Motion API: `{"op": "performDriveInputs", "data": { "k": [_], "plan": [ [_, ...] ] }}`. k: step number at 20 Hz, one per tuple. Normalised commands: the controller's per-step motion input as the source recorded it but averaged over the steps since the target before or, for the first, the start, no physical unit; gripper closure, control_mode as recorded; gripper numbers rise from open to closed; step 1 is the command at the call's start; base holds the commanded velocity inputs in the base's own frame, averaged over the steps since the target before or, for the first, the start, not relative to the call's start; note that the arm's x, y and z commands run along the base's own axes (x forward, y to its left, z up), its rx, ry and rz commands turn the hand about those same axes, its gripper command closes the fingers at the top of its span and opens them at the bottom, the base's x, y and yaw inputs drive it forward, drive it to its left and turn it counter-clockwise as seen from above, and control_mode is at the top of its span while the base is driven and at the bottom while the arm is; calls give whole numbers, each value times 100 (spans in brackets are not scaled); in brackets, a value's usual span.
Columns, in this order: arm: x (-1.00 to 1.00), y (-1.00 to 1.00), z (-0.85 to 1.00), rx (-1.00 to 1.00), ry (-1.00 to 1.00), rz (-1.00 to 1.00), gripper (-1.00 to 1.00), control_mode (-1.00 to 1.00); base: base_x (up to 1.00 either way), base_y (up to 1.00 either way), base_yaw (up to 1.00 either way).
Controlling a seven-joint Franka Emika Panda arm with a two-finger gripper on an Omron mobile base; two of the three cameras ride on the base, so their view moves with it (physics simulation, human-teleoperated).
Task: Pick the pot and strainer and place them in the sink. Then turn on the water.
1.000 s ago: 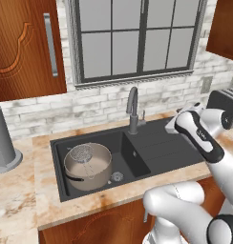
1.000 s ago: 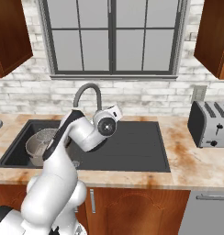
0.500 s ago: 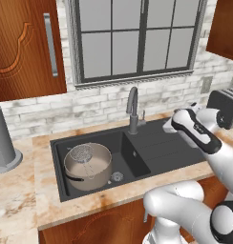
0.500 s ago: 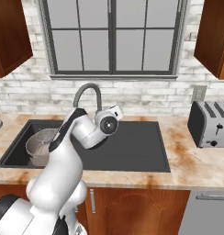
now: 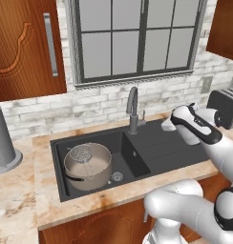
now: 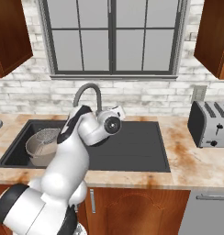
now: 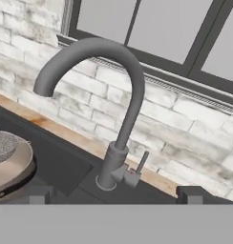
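The beige pot [image 5: 88, 167] stands in the left basin of the dark sink [image 5: 154, 147], and the silver mesh strainer [image 5: 81, 153] rests in it. From the right, the pot [image 6: 39, 148] and strainer [image 6: 46, 136] sit left of my arm. My gripper [image 5: 167, 125] hovers open over the sink's right part, pointing at the grey tap [image 5: 132, 110]. In the hand view the tap [image 7: 119, 143] and its small side lever [image 7: 142, 162] stand straight ahead, between my gripper's [image 7: 113, 195] spread tips. Nothing is held. No water shows at the spout [image 7: 42, 88].
A grey toaster [image 6: 210, 124] stands on the counter at the right. A tall grey canister [image 5: 1, 143] stands on the counter at the far left. A brick wall and a window rise behind the tap, with wooden cabinets above on both sides.
My hand has edged slightly up and toward the tap. The pot and strainer have not moved, and the jaws stay wide.
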Motion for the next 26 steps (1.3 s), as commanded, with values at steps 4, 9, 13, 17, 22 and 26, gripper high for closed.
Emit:
{"op": "performDriveInputs", "data": {
  "k": [4, 9, 13, 17, 22, 26],
  "plan": [
    [10, -1, -13, 11, 0, 0, -100, -100, 0, 0, 0],
    [8, 0, -14, 6, 0, 0, -100, -100, 0, 0, 0],
    [9, 0, -6, 1, 0, 0, -100, -100, 0, 0, 0],
    [16, 0, 0, 0, 0, 0, -100, -100, 0, 0, 0],
    [20, 0, -2, 0, 0, 0, -100, -100, 0, 0, 0],
    [3, 0, -13, 2, 0, 0, -100, -100, 0, 0, 0]
  ]
}}
